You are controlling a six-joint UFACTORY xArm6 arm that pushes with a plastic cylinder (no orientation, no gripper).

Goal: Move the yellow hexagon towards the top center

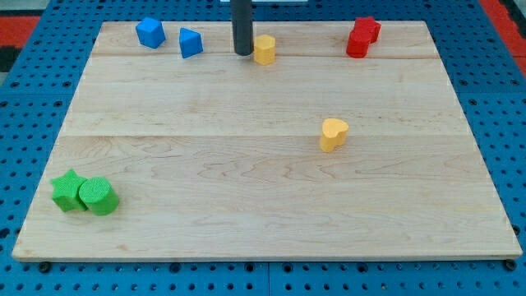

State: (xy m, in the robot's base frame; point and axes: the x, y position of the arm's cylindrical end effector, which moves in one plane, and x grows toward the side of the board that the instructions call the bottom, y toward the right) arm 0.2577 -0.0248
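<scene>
The yellow hexagon sits near the view's top edge of the wooden board, about at its centre. My tip stands just beside it on the view's left, touching or nearly so; the rod has no jaws and holds nothing. Further left lie a blue triangle block and another blue block. Two red blocks sit at the top right. A yellow heart-shaped block lies right of centre. A green star and a green cylinder touch at the bottom left.
</scene>
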